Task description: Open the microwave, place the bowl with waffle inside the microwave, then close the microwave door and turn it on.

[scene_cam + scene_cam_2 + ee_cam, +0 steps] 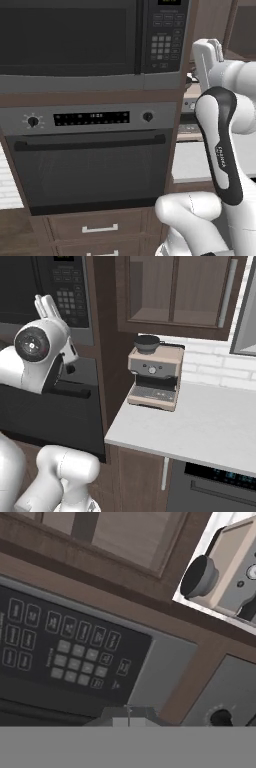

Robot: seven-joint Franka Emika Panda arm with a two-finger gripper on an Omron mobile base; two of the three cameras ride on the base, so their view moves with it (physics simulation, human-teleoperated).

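- The microwave [95, 42] sits built into the dark wood cabinetry, above the oven [90, 155] with its two knobs and bar handle.
- The microwave door [67, 37], a wide dark glass panel, lies flush with the grey frame, so it is closed.
- The black keypad panel [166, 35] stands at the right end of the microwave; in the hand view its rows of buttons [75, 657] run tilted across the left half.
- The white arm rises at the right of the left base view, with its hand raised near the keypad's right edge.
- The claw [47, 306] shows in the right base view as a white housing seen from behind, its fingers hidden; it is closed and holds nothing.
- From these views I cannot tell whether the fingertips touch the panel or hang just in front of it.
- To the right of the cabinet column, a pale grey table [200, 426] carries a beige espresso machine [154, 378] with a dark round top.
- Wooden wall cabinets [175, 291] hang above that table.
- Two drawers with light handles [100, 228] sit below the oven.
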